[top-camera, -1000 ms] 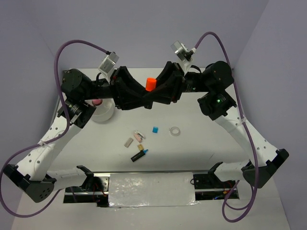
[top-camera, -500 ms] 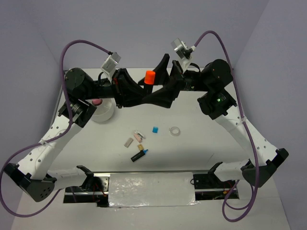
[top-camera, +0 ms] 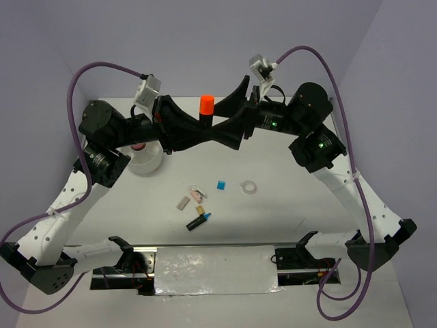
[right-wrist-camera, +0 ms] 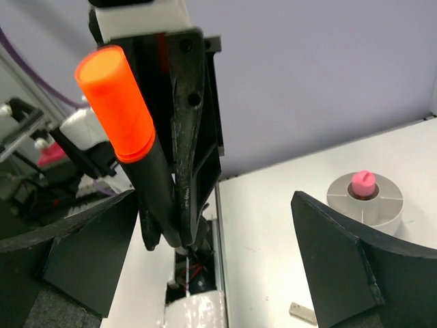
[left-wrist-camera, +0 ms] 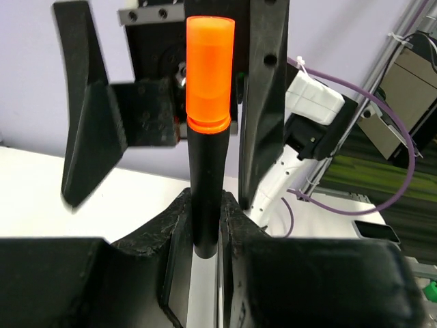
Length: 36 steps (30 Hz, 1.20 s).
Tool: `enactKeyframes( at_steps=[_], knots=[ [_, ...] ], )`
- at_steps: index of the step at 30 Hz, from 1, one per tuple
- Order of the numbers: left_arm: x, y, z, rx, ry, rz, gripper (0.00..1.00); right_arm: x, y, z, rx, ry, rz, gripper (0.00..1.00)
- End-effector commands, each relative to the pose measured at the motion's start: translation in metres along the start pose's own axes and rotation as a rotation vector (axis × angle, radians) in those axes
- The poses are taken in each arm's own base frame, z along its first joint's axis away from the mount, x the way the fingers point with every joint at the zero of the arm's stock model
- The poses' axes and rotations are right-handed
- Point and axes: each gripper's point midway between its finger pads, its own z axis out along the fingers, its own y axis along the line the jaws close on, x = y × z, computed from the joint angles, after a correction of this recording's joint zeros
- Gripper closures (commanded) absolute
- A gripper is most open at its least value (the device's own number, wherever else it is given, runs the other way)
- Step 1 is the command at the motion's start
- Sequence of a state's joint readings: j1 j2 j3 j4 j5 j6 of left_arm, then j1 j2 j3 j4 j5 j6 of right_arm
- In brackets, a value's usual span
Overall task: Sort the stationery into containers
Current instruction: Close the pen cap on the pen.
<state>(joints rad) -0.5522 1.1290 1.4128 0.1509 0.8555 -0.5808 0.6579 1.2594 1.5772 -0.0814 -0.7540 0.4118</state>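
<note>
- Left claw (left-wrist-camera: 205, 229) clenches the orange-capped marker (left-wrist-camera: 209, 137) upright above the table's (top-camera: 293, 205) 12 o'clock; right claw (top-camera: 231, 115) gapes beside it.
- Pink tube (top-camera: 138, 146) is in the bowl (top-camera: 149, 166), 10 o'clock.
- Cube (top-camera: 220, 184), ring (top-camera: 250, 186), blocks (top-camera: 183, 203), blue-capped marker (top-camera: 199, 221) await, centre.

Was lit brightly, evenly from overhead. Threw only faint shadows on the flat white table (top-camera: 287, 212). Glowed through the translucent orange cap (left-wrist-camera: 210, 68) of the slim black marker (left-wrist-camera: 207, 198). Softened the left wrist background.
</note>
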Motion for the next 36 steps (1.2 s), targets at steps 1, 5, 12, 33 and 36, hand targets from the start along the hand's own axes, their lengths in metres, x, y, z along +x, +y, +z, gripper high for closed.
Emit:
enactKeyframes(
  at_steps=[1, 5, 12, 33, 36],
  knots=[
    [-0.011, -0.015, -0.001, 0.060, -0.032, 0.074, 1.00, -0.054, 0.022, -0.022, -0.004, -0.146, -0.050, 0.00],
    [-0.005, -0.013, -0.003, 0.051, -0.029, 0.067, 1.00, -0.065, 0.057, -0.033, -0.196, -0.177, -0.019, 0.00],
    [0.004, -0.009, -0.004, 0.044, -0.009, 0.042, 1.00, -0.078, 0.050, -0.027, -0.161, -0.187, -0.054, 0.05],
    [0.018, 0.003, -0.003, 0.009, 0.004, 0.000, 1.00, -0.066, 0.026, -0.008, -0.144, -0.161, -0.009, 0.42],
    [0.020, 0.005, -0.002, 0.006, 0.006, -0.008, 1.00, -0.061, 0.026, -0.005, -0.144, -0.145, -0.010, 0.42]
  ],
)
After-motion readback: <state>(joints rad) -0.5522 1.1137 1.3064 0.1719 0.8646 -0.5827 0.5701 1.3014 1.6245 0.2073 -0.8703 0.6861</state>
